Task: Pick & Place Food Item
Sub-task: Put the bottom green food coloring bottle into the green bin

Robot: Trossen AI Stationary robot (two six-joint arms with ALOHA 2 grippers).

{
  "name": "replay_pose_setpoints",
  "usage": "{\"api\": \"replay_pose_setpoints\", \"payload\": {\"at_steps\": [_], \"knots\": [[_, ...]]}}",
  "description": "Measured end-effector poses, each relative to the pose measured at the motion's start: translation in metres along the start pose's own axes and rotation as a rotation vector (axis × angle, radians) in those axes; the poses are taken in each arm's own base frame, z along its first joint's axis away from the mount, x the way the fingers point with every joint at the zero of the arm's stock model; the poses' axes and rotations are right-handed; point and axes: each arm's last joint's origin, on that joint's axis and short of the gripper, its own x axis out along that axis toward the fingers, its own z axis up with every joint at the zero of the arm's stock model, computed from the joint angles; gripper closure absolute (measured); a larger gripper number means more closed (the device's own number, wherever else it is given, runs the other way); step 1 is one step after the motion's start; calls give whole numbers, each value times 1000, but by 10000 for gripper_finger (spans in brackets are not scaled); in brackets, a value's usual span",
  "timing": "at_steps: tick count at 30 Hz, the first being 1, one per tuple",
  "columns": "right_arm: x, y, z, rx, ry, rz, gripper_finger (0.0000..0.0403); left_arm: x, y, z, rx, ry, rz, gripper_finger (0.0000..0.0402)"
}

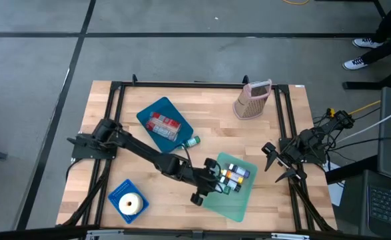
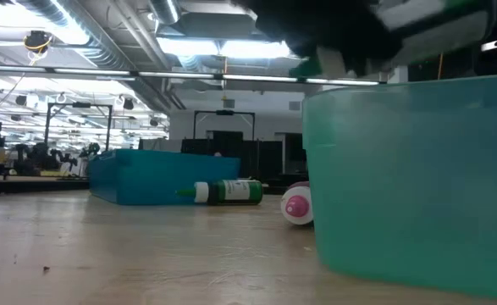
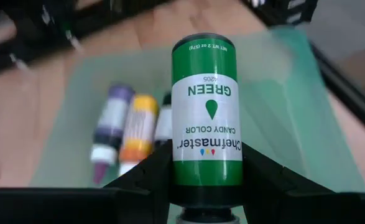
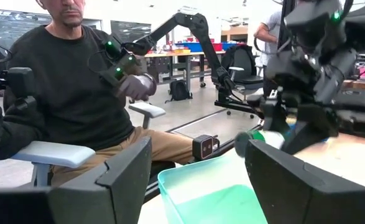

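A green candy-colour bottle [image 3: 207,112] with a white label sits between the fingers of my left gripper [image 1: 212,180], which is shut on it above the left part of the teal tray [image 1: 238,203]. Several small bottles [image 1: 234,173], among them a purple one [image 3: 110,121] and an orange one [image 3: 138,127], lie in that tray. The right wrist view shows the held bottle [image 4: 262,137] over the tray's rim [image 4: 198,174]. My right gripper [image 1: 282,163] waits open at the table's right edge, with nothing between its fingers. My left gripper pinches the green bottle between its two fingers [image 3: 151,180], one on each side of the body near the cap end [image 3: 207,177]. The fingers slant down from the table's left and run along the bottle. Its base points away from the wrist, clear of the tray.
A blue tray [image 1: 163,123] with red packets lies at the centre left, and another green bottle [image 1: 192,141] lies on the table beside it. A pink grater [image 1: 252,100] stands at the far right. A blue basket [image 1: 128,200] holds a white roll. A seated person [image 4: 70,93] is beyond the table.
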Motion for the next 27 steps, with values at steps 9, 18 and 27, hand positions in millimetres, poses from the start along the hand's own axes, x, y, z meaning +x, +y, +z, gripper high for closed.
{"api": "replay_pose_setpoints", "payload": {"at_steps": [9,18,27], "knots": [[0,0,0,-1,0,0,149,-2,8,20,34,-69,-10,264],[0,0,1,-20,-6,0,149,51,0,17,59,-50,-139,264],[0,0,0,4,-1,1,149,68,5,21,68,58,-151,264]]}}
